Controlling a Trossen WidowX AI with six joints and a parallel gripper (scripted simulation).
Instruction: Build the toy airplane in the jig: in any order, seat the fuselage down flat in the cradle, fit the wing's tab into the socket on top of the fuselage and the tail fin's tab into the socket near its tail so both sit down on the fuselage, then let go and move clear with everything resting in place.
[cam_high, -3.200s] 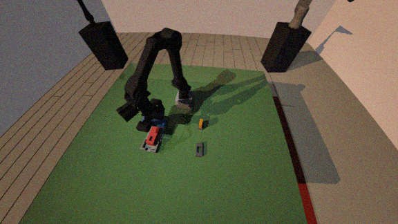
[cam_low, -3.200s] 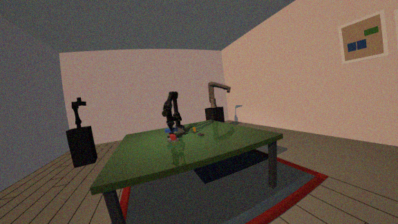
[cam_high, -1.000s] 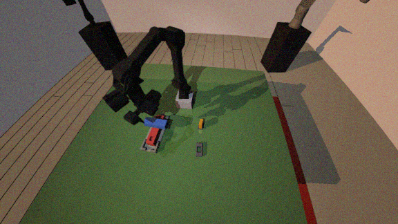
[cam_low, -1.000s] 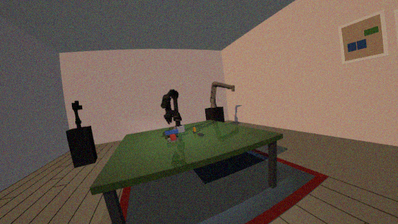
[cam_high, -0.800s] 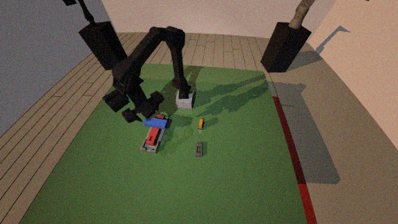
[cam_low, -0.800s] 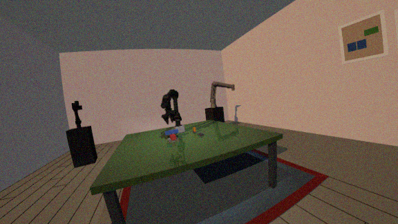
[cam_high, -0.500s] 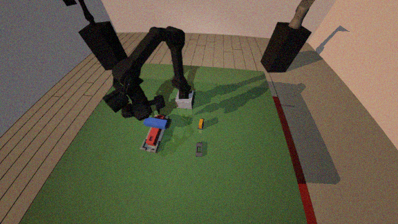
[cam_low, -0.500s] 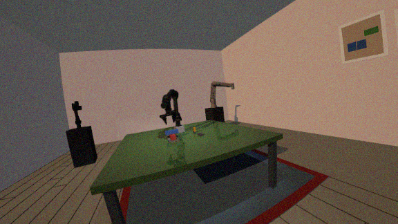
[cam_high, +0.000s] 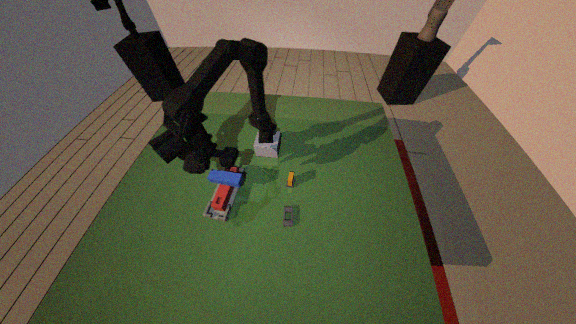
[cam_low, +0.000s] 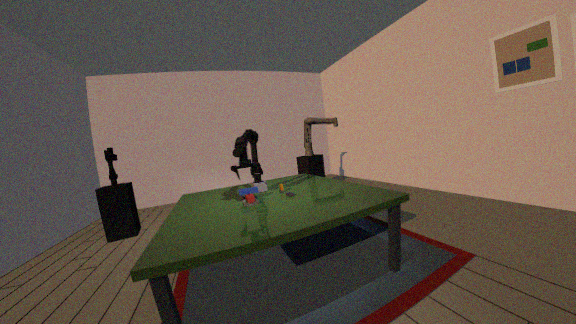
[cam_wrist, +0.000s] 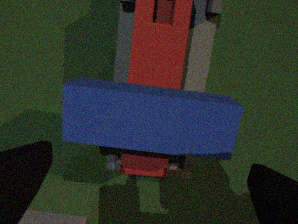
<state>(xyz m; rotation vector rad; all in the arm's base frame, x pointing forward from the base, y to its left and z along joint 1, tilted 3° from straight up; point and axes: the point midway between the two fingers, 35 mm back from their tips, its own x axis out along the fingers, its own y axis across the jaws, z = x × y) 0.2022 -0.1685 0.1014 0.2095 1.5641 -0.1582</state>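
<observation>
The red fuselage (cam_high: 223, 193) (cam_low: 250, 199) (cam_wrist: 157, 57) lies lengthwise in the grey cradle (cam_high: 224, 216) (cam_wrist: 200, 60), with an open socket showing near one end. The blue wing (cam_high: 226, 178) (cam_low: 248, 191) (cam_wrist: 150, 120) lies across the fuselage toward its other end and hides the wing socket; whether its tab is fully down cannot be seen. The orange tail fin (cam_high: 291, 178) (cam_low: 281, 187) stands upright on the table, away from the cradle. My gripper (cam_high: 212, 159) (cam_wrist: 151, 163) is open and empty, above and behind the wing, clear of it.
A small dark grey holder (cam_high: 288, 223) (cam_low: 290, 194) lies on the green table (cam_high: 350, 225) (cam_low: 210, 225), nearer the front than the fin. The arm's pale base block (cam_high: 267, 148) (cam_low: 260, 187) stands behind the parts. Two dark pedestals (cam_high: 152, 65) (cam_high: 412, 67) stand beyond the table.
</observation>
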